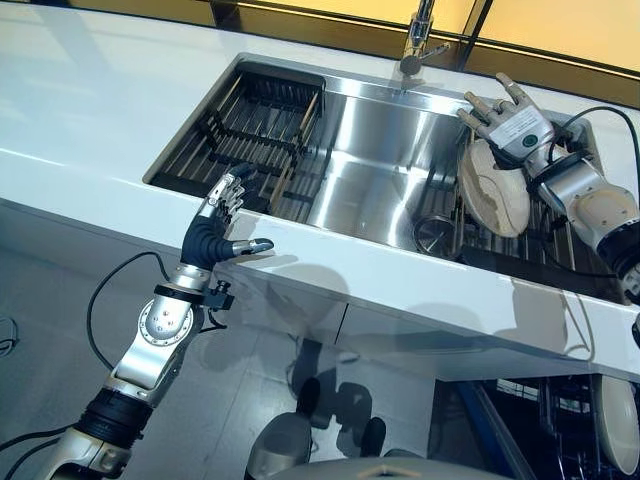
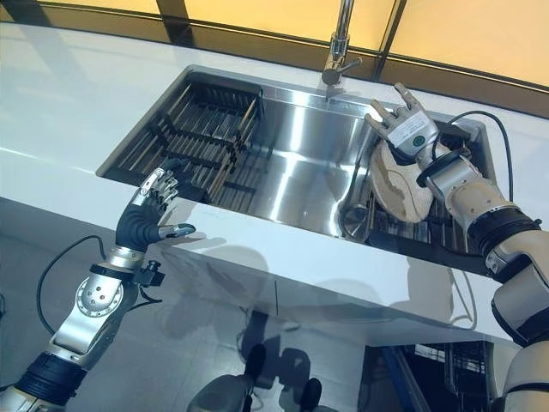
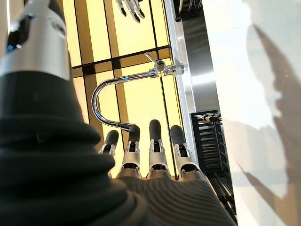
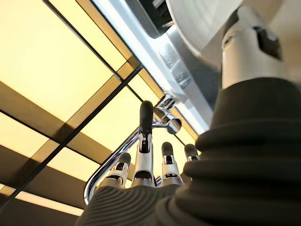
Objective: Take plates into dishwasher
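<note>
A cream plate (image 1: pixel 497 195) stands on edge in the dark rack (image 1: pixel 535 245) at the right end of the steel sink (image 1: pixel 370 180). My right hand (image 1: pixel 510 120) hovers just above the plate's top rim with fingers spread straight, holding nothing; the plate (image 4: pixel 211 28) shows beside its thumb in the right wrist view. My left hand (image 1: pixel 222 215) is open at the sink's front left edge, fingers straight over the counter lip and thumb out. Another plate (image 1: pixel 620 420) stands in the dishwasher rack (image 1: pixel 560 420) at the lower right.
A dark empty rack (image 1: pixel 250 135) fills the sink's left half. The chrome faucet (image 1: pixel 418 40) rises behind the sink's middle. White counter (image 1: pixel 90 110) runs around the sink. A small round strainer (image 1: pixel 435 232) lies near the right rack.
</note>
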Available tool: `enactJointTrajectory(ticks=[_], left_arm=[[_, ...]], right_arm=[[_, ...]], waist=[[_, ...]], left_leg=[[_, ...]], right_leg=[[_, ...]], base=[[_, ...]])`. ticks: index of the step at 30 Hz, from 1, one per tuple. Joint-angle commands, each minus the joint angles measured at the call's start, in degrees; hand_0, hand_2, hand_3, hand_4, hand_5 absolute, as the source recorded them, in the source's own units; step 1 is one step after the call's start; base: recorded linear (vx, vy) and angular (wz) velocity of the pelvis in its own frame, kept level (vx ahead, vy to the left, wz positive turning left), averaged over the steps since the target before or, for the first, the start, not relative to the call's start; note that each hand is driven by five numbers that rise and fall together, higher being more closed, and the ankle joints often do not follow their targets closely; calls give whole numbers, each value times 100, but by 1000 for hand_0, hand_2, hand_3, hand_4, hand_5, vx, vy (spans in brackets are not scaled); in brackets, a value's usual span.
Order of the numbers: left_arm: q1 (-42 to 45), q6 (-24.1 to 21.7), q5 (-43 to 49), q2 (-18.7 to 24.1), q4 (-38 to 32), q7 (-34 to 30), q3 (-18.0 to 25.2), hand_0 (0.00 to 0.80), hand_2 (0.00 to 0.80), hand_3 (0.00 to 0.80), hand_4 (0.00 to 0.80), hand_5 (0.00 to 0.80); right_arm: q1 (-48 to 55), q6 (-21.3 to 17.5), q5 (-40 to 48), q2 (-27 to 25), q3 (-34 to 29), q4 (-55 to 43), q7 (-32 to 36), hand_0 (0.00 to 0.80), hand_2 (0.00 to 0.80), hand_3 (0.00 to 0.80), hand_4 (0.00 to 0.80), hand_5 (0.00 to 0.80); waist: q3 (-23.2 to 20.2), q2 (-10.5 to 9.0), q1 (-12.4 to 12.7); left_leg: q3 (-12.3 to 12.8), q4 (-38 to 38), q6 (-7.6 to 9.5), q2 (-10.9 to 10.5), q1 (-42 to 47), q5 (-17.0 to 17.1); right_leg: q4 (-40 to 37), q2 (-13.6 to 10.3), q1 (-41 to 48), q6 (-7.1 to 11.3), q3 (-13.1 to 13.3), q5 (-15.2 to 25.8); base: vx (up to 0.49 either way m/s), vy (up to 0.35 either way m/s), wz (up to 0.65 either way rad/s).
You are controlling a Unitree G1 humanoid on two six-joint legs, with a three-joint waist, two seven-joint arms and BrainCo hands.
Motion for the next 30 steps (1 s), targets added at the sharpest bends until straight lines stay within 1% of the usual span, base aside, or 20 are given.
enactJointTrajectory(ticks=[1,2,3,4,5,7,11,20,21,22,23,27,30], left_arm=[[-495,-427,-38,136,-44,99,-176,0,0,0,0,0],[-512,-437,-49,146,-35,97,-182,0,0,0,0,0],[-523,-436,-49,147,-34,101,-186,0,0,0,0,0],[-532,-433,-45,154,-47,115,-192,0,0,0,0,0],[-530,-439,-43,160,-51,124,-198,0,0,0,0,0],[-526,-468,-48,176,-44,127,-200,0,0,0,0,0],[-546,-489,-76,220,-27,116,-206,0,0,0,0,0],[-469,-471,-69,203,-59,29,-164,0,0,0,0,0],[-462,-455,-67,200,-72,24,-162,0,0,0,0,0],[-459,-441,-58,192,-83,35,-167,0,0,0,0,0],[-457,-431,-36,181,-89,54,-179,0,0,0,0,0],[-432,-364,-29,137,-143,48,-135,0,0,0,0,0],[-478,-294,2,84,-160,73,-118,0,0,0,0,0]], right_arm=[[-1079,48,-148,-270,666,48,21,0,0,0,0,0],[-1085,10,-217,-242,692,71,52,0,0,0,0,0],[-1091,-9,-268,-235,713,79,83,122,122,122,122,122],[-1092,-30,-349,-236,754,81,118,474,474,474,474,474],[-1097,-35,-358,-236,776,67,144,800,800,800,800,800],[-1127,-36,-316,-255,840,21,216,800,800,800,800,800],[-1163,-80,-325,-279,910,77,137,800,800,800,800,800],[-1131,-40,-96,-344,846,127,174,800,800,800,800,800],[-1118,-13,6,-351,823,148,157,696,696,696,696,696],[-1091,28,71,-345,778,178,136,449,449,449,449,449],[-1060,100,182,-334,724,206,132,0,0,0,0,0],[-889,538,1000,-282,405,378,257,0,0,0,0,0],[-745,692,1303,-209,88,596,326,0,0,0,0,0]], waist=[[-102,-59,60],[-92,-58,66],[-87,-58,67],[-77,-59,69],[-71,-60,70],[-59,-63,72],[-52,-72,75],[-133,-102,63],[-145,-104,59],[-152,-102,53],[-159,-102,47],[-189,-84,17],[-190,-60,-17]], left_leg=[[-10,5,195,-184,168,-552],[-10,5,193,-185,163,-547],[-11,5,193,-186,159,-544],[-6,5,194,-184,149,-541],[-4,5,195,-184,145,-539],[-1,5,192,-183,128,-532],[2,5,187,-184,119,-527],[7,5,180,-184,180,-540],[11,5,179,-182,194,-546],[15,5,180,-180,206,-552],[23,5,181,-178,221,-558],[52,5,177,-173,268,-574],[76,5,181,-170,298,-585]], right_leg=[[47,144,-285,-58,-53,64],[47,145,-290,-58,-54,69],[47,145,-293,-58,-56,71],[47,140,-302,-58,-59,74],[47,139,-306,-59,-61,75],[47,137,-322,-57,-67,81],[47,132,-332,-51,-86,90],[47,135,-276,-61,-85,84],[47,136,-263,-61,-81,80],[47,137,-252,-62,-77,77],[47,138,-240,-62,-69,75],[47,142,-206,-62,-41,79],[47,147,-189,-64,4,88]], base=[[0,0,0],[0,0,0],[0,0,0],[0,0,0],[0,0,0],[0,0,0],[0,0,0],[0,0,0],[0,0,0],[0,0,0],[0,0,0],[0,0,0],[0,0,0]])
